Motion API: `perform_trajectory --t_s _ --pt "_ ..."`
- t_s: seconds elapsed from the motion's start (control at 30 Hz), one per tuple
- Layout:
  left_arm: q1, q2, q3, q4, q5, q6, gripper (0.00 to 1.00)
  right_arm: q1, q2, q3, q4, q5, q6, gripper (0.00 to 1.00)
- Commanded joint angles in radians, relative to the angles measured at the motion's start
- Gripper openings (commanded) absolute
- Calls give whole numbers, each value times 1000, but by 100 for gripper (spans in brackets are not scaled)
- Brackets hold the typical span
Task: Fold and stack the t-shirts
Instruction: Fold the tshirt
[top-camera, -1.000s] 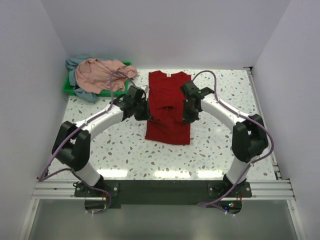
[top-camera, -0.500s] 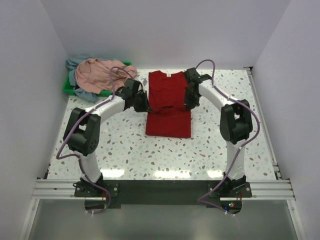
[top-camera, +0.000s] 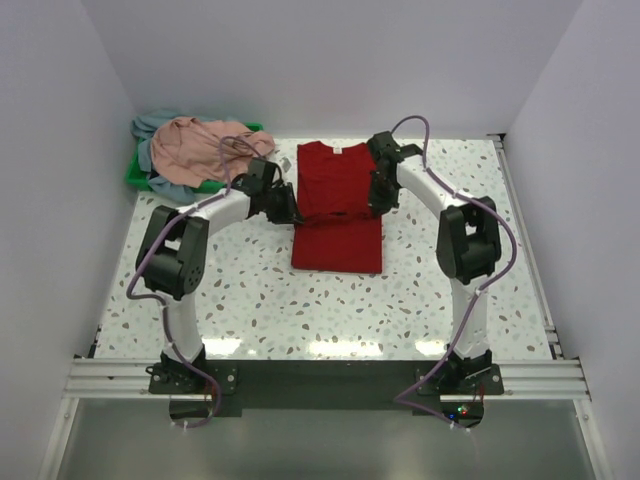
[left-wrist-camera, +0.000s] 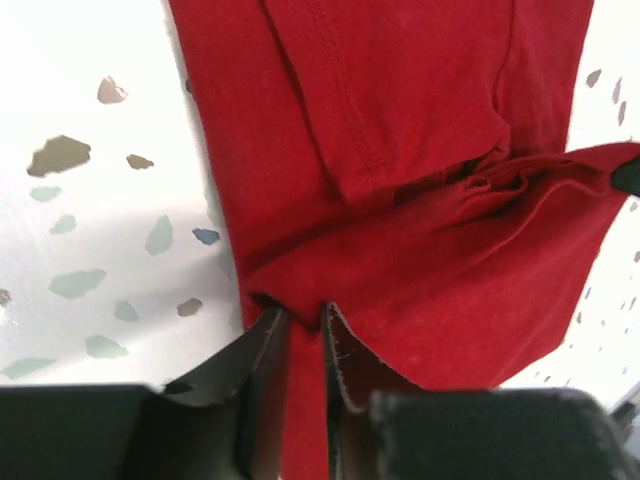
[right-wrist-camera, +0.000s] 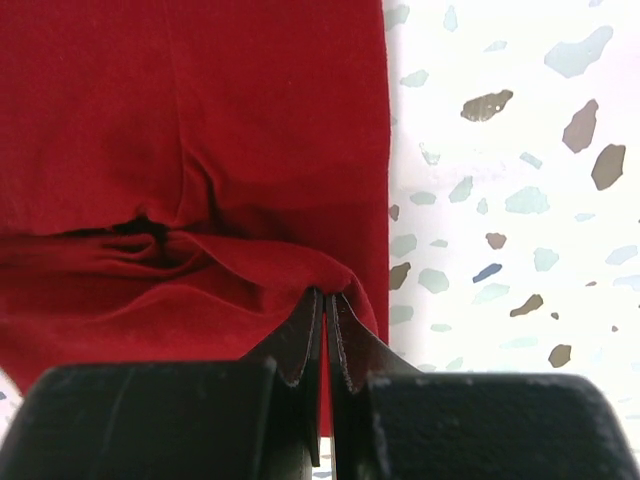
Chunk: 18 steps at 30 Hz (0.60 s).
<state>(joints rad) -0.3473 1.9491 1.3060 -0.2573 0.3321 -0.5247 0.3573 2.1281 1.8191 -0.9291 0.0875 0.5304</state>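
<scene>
The bright red t-shirt (top-camera: 338, 205) lies at the table's middle back, its sides folded in, its bottom part carried over towards the collar. My left gripper (top-camera: 290, 212) is opening at the red shirt's left edge (left-wrist-camera: 300, 420). My right gripper (top-camera: 378, 205) is shut on its right edge (right-wrist-camera: 327, 300). The lifted fold bunches between them (left-wrist-camera: 520, 190). The dusty pink t-shirt (top-camera: 200, 148) lies crumpled on the grey-blue t-shirt (top-camera: 165, 185) at the back left.
A green tray (top-camera: 140, 176) at the back left corner holds the pink and grey-blue shirts. White walls close in the left, back and right. A rail (top-camera: 520, 230) runs along the table's right edge. Speckled tabletop (top-camera: 330, 310) lies in front of the red shirt.
Both grippers have carried the red shirt's bottom edge away from the near side towards the collar. The shirt now looks shorter, and the arms reach further back.
</scene>
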Motion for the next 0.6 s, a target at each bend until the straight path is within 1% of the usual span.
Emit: perform_trajectory --t_s 0.0,0.03,0.07,0.13,0.17,0.2,0.27,0.33,0.4,0.5,0.57 --pt "18 7 58 62 10 18 27 -12 13 62 -11 20 -7 0" --pt "22 8 62 59 10 23 27 -11 16 75 -20 20 -7 1" --pt "25 10 74 56 13 25 31 -11 21 81 -27 24 -7 7" --pt "31 2 79 46 7 32 40 -15 20 89 -40 32 -6 22" --pt "31 -6 81 43 -1 35 53 -14 10 88 -42 32 -6 41" --pt "33 -28 76 40 -22 38 57 -18 3 86 -43 38 -6 49" --pt "33 -55 55 44 -31 55 67 -18 -16 71 -43 44 -9 59" --pt "33 -84 41 35 -30 74 67 -18 -55 39 -37 52 -12 63" --pt "33 -104 9 23 -18 83 68 -18 -100 5 -25 41 -15 63" --pt "33 -146 -72 42 14 91 67 -18 -161 -85 24 -17 -15 63" --pt "31 -174 -144 76 36 89 66 -18 -201 -180 55 -77 -14 63"
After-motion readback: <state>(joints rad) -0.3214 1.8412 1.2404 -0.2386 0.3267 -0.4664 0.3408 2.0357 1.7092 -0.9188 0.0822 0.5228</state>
